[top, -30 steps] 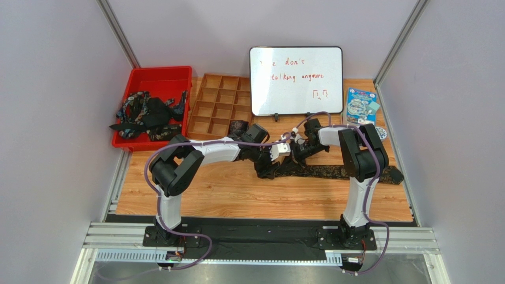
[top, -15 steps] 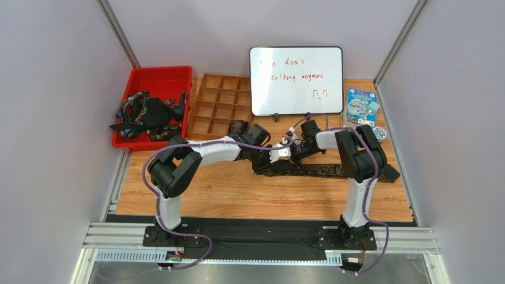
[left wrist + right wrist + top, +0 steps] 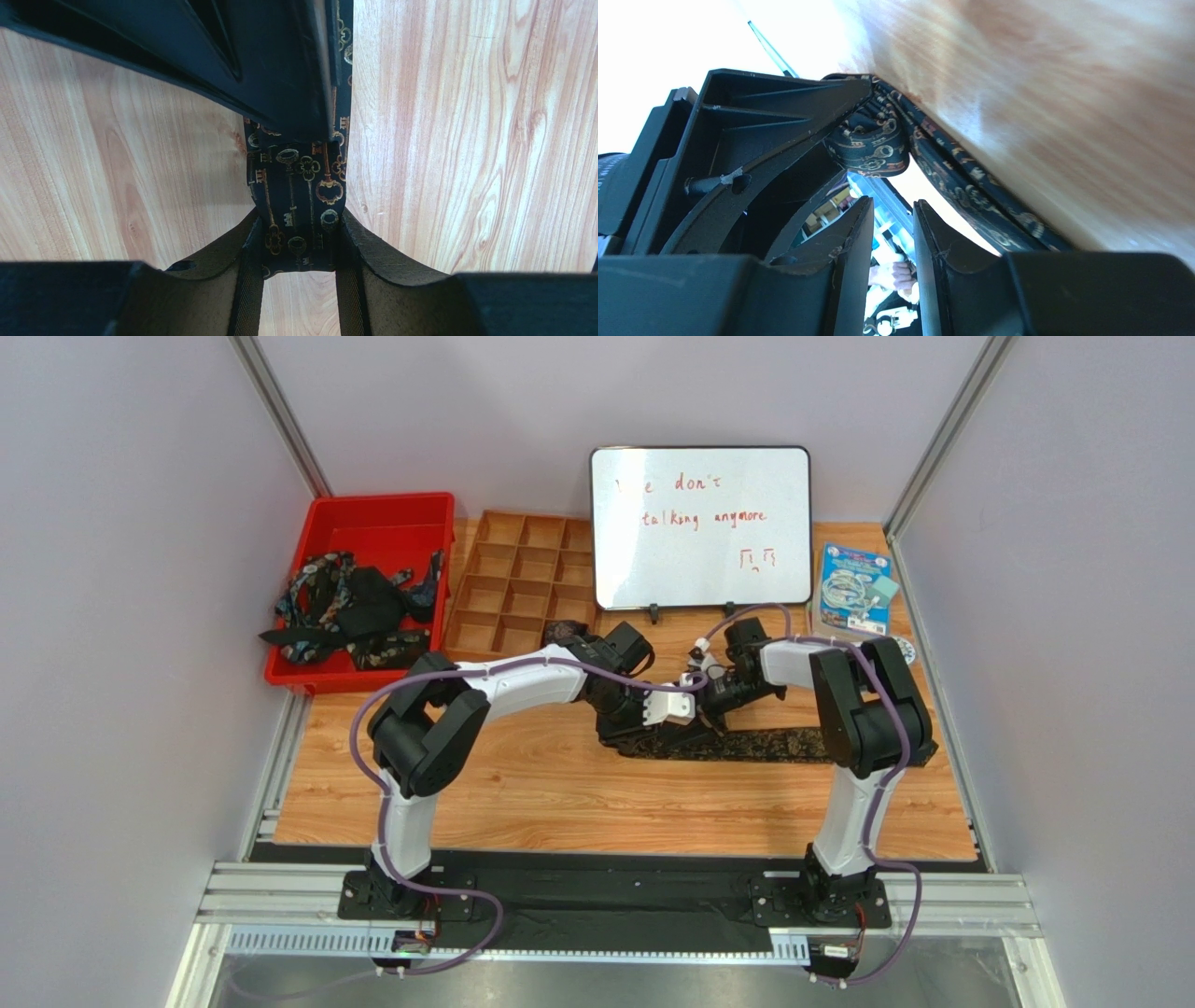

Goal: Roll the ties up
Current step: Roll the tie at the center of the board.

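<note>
1. Your left pincer (image 3: pixel 298 234) is clamped on the tie (image 3: pixel 302 178): the key-patterned cloth fills the gap and touches both sides.
2. Your right pincer (image 3: pixel 892 210) stands slightly parted with nothing in the gap, just beside the tie's rolled end.
3. You find the tie on the desk (image 3: pixel 533 784) near its middle. The rolled end is up at the two pincers, and the rest lies flat toward the right.
4. At the far left you have a red bin (image 3: pixel 372 525) holding a loose heap of dark ties (image 3: pixel 344 602); one end hangs over its left rim.
5. Next to it you have a wooden tray (image 3: pixel 512 560) divided into many small compartments. A dark coil (image 3: pixel 565 634) seems to sit in the near right one.
6. At the back, your whiteboard (image 3: pixel 701 567) carries red handwriting: "don't" above "talking anymore". You cannot read the smudged start of the top line.
7. Right of it lies a blue packet (image 3: pixel 853 588); its print is too small for you to read.
</note>
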{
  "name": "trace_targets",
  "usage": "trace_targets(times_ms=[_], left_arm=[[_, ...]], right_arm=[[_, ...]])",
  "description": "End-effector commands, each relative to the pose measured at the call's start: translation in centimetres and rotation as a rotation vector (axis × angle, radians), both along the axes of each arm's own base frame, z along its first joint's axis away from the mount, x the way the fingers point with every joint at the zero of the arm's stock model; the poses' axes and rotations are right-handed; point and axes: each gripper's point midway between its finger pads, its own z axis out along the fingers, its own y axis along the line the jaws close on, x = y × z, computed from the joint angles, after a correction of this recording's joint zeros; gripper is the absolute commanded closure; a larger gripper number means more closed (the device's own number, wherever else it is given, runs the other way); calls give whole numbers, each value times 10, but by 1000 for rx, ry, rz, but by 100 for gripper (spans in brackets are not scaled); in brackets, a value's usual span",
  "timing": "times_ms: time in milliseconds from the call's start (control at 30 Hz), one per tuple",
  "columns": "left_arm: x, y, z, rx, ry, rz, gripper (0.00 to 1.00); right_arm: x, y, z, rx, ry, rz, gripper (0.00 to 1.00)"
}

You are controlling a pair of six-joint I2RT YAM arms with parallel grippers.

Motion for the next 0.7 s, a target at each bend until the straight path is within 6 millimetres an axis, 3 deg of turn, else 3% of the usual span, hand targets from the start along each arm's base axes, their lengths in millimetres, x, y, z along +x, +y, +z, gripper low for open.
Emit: trace_targets(times_ms=[0,133,233,433,600,633,667], left_arm=[[-4,8,-9,66,18,-28,73],[-4,10,-12,82,22,-28,72],[-5,9,-12,76,28,-34,72],[-7,8,-11,69,37,-39,71],[-7,8,-11,68,37,-41,69],[-6,8,-11,65,33,-43,68],[-6,8,-9,63,30,-42,66]], right_arm=[[4,14,20,53,-52,25,67],[7,29,21,62,-70,27,63],[14,35,20,57,-101,19,54],[14,41,4,20,-105,27,55],[14,44,-6,12,-95,27,84],[12,41,-9,2,-89,30,96],[12,39,-12,-5,-84,25,100]])
